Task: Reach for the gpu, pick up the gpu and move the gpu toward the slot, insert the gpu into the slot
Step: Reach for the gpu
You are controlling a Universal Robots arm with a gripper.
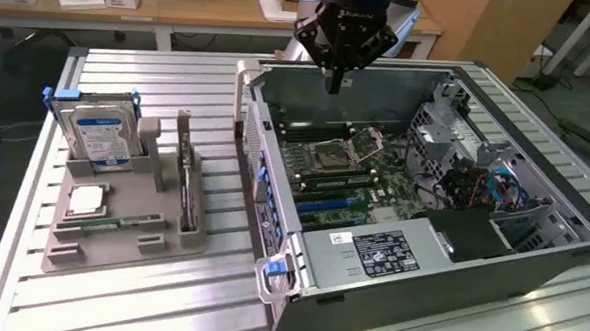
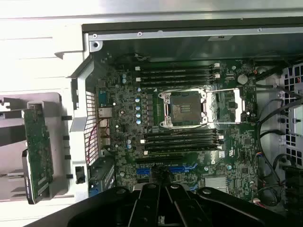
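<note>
Single arm's black gripper (image 1: 333, 84) hangs over the far end of the open grey computer case (image 1: 445, 264), above the motherboard, fingers pressed together, holding nothing. Reach step not yet done.

The gpu (image 1: 188, 193), a thin flat dark circuit card, stands on edge in the grey plastic fixture (image 1: 126, 239) on the ribbed metal worktop (image 1: 157, 305), outside the case. It sits just beside the case's side wall, untouched. From the fingers it lies toward the exterior view's left and nearer the camera, across that wall, well apart. Its long axis runs far-to-near in the exterior view, roughly parallel to the wall.

The slot (image 1: 326, 206), a long narrow blue plastic connector, is empty on the board, below the square silver processor socket (image 1: 336, 151). A boxy silver hard drive with blue label (image 1: 102, 133) stands further left in the fixture.
</note>
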